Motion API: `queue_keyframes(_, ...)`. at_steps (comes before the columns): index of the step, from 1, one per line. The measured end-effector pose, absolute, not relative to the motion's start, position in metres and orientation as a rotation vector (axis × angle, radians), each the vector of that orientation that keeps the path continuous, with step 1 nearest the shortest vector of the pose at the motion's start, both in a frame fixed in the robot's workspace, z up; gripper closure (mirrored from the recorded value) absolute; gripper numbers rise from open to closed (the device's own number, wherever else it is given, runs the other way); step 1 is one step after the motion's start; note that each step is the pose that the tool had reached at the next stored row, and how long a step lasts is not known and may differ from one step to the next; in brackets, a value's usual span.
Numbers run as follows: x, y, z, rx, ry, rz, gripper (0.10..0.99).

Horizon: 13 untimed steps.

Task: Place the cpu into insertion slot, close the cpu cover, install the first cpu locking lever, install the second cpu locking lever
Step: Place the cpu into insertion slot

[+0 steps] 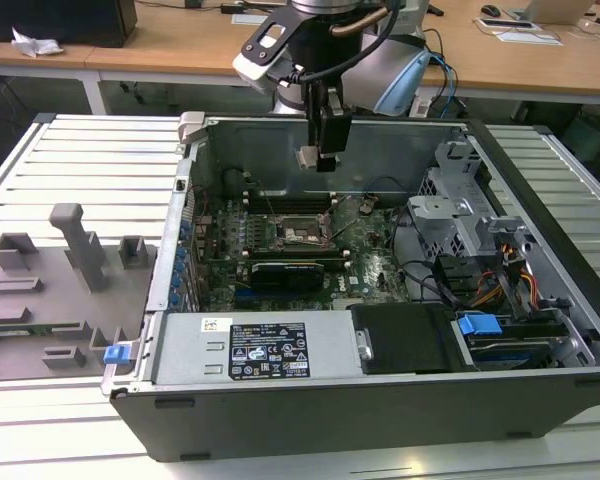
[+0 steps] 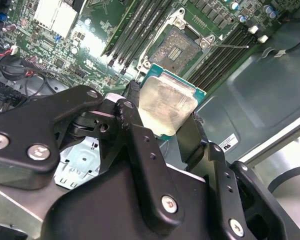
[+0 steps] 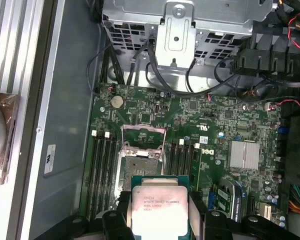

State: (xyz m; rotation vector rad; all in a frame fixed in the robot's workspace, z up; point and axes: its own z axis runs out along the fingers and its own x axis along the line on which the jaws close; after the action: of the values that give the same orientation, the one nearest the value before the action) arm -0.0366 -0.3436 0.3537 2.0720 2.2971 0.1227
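My gripper hangs inside the open computer case, above the motherboard, shut on the cpu. In both wrist views the cpu is a flat square chip with a pale metal top on a green edge, clamped by its sides between the black fingers. The insertion slot lies bare below and a little ahead of the chip, dark in its centre. The cpu cover stands swung open at the slot's far side. In the exterior view the slot sits well below the gripper.
Long memory slots flank the socket on both sides. A black graphics card lies in front of it, a power supply at the case front, and a metal drive cage with cables on the exterior view's right. A grey fixture tray is outside.
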Motion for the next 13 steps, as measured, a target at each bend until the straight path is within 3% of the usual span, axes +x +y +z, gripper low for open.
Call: queue_keyframes(13, -0.0366, -0.3436, 0.3471, 2.072, 2.297, 0.123, 0.545)
